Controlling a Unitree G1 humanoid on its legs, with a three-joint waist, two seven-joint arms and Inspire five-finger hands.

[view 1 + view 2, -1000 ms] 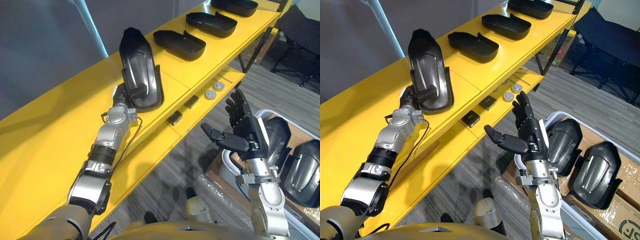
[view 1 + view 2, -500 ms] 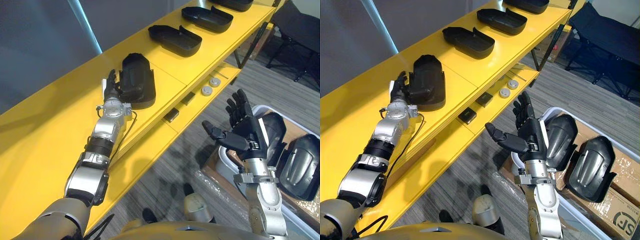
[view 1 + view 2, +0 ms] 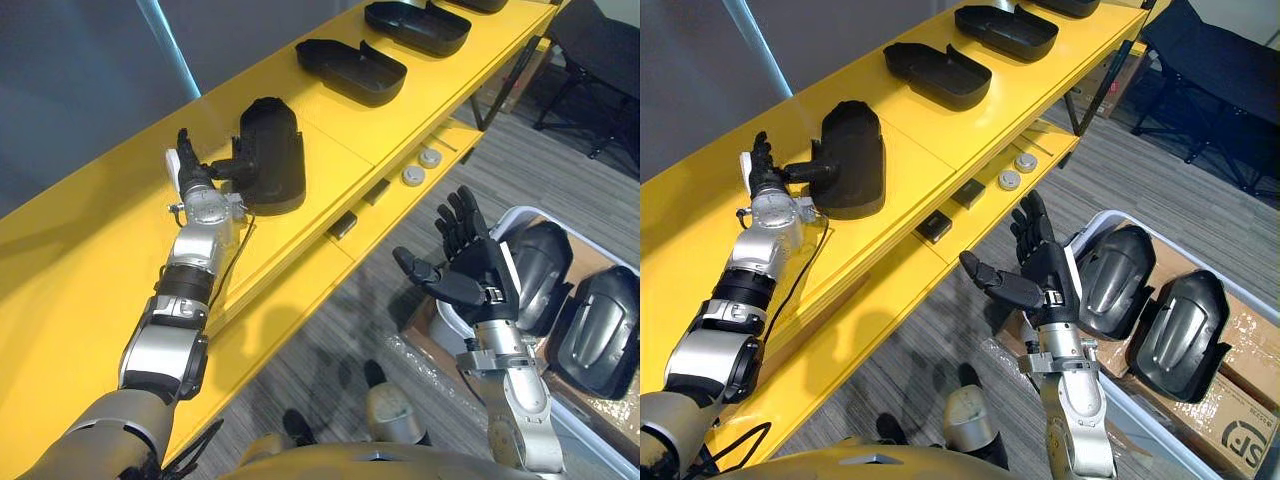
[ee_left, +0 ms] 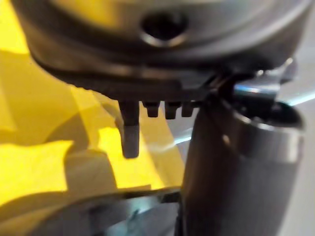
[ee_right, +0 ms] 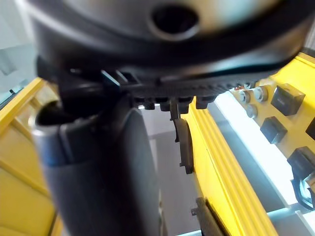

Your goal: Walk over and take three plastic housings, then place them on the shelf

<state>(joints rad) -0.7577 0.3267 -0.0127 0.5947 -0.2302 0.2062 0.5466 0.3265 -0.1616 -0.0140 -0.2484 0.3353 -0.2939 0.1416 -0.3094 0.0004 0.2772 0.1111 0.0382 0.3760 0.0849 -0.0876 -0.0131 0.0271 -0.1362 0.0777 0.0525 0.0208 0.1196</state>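
Four black plastic housings point(image 3: 937, 72) sit in a row on the yellow shelf point(image 3: 970, 130), the farthest cut off at the view's edge. The nearest housing point(image 3: 852, 145) lies open side up. The left robot hand point(image 3: 768, 180) stands just beside it, fingers straight and wide, thumb pointing at its near edge; whether they touch cannot be told. The right robot hand point(image 3: 1045, 275) hovers over the floor, spread wide, holding nothing. Next to it a white bin point(image 3: 522, 213) carries two more housings point(image 3: 1118, 280). On the lower shelf lie two round discs point(image 3: 1025, 162) and two dark blocks point(image 3: 968, 193).

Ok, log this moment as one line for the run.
left hand: open beside housing | housing: lying on top shelf | right hand: open, empty | other housings: further along shelf
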